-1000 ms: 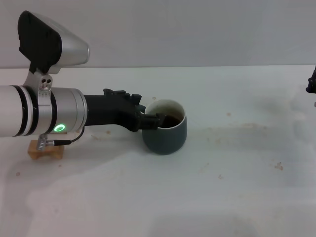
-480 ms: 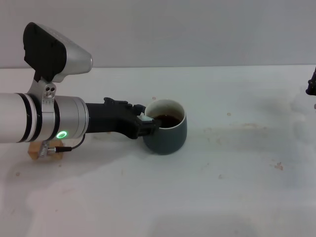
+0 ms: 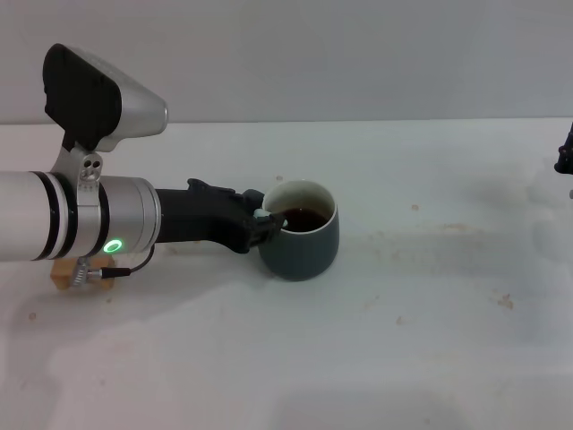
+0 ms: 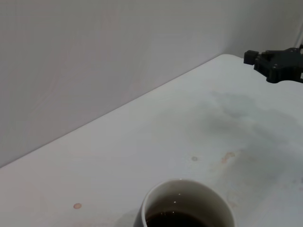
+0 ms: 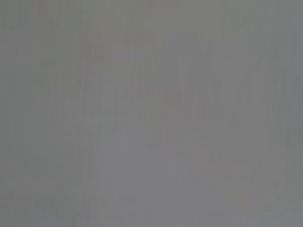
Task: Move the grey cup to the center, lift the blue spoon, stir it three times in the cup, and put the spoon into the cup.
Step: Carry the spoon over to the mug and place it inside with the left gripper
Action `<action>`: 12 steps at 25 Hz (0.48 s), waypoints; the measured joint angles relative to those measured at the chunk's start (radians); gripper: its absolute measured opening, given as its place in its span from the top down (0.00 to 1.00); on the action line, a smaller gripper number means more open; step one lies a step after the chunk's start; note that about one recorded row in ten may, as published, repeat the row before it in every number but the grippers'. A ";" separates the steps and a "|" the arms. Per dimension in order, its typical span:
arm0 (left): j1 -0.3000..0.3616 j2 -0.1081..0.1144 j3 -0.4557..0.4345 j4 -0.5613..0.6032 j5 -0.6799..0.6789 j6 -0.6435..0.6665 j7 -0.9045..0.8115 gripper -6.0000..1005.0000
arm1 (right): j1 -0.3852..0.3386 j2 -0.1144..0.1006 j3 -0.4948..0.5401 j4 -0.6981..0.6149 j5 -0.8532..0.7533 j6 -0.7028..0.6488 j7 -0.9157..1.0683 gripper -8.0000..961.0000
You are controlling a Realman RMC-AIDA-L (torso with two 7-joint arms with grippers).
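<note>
The left gripper (image 3: pixel 261 224) is held at the left rim of the grey cup (image 3: pixel 303 244), mid-table; its grip cannot be judged (spoon unseen). The right gripper (image 3: pixel 566 154) is parked at the right edge.

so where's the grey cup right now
In the head view the grey cup stands on the white table at about the middle, with the left gripper at its left rim.
</note>
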 joint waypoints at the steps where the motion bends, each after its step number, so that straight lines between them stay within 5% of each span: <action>1: 0.000 0.000 0.000 0.000 0.000 0.000 0.000 0.54 | 0.000 0.000 0.000 0.000 0.000 0.000 0.000 0.96; 12: -0.014 0.000 0.001 0.036 -0.011 0.017 0.000 0.65 | -0.002 0.002 0.000 -0.002 0.000 -0.002 0.000 0.96</action>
